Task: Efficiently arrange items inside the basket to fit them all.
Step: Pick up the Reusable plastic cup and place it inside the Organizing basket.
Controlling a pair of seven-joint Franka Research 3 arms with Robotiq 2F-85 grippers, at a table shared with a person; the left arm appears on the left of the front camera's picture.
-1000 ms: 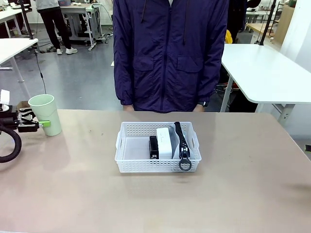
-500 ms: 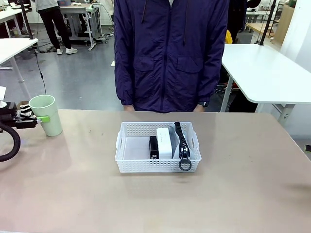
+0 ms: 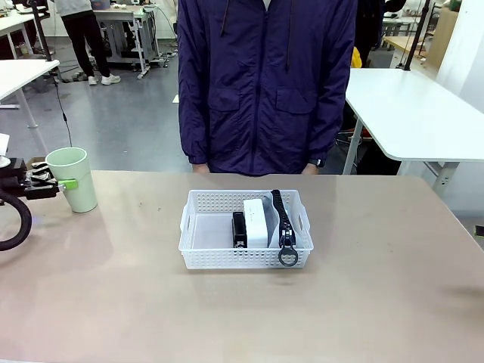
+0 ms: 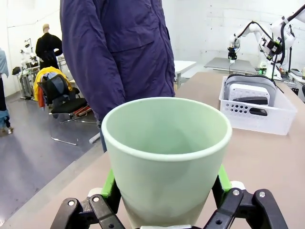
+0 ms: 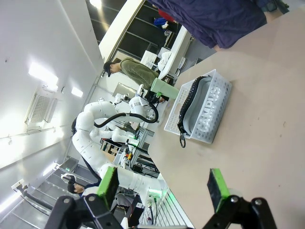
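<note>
The pale green cup [image 3: 73,178] stands upright on the table at the far left. My left gripper [image 3: 53,184] straddles it at mid height. In the left wrist view the cup [image 4: 167,157] sits between the green pads [image 4: 110,184], which lie close along its walls with the jaws part open. The white basket [image 3: 203,257] sits mid-table, holding the black stapler [image 3: 240,229], the white box [image 3: 256,222] and the grey pouch [image 3: 285,224] on edge with its ring pull forward. My right gripper [image 5: 164,191] hangs open and empty, well away from the basket [image 5: 202,137].
A person in a dark blue jacket [image 3: 265,83] stands at the far table edge behind the basket. The basket's left part [image 3: 208,231] has bare floor. Bare tabletop lies between cup and basket and to the right.
My left gripper has shifted slightly left and higher along the cup. The cup, the basket and its contents have stayed put.
</note>
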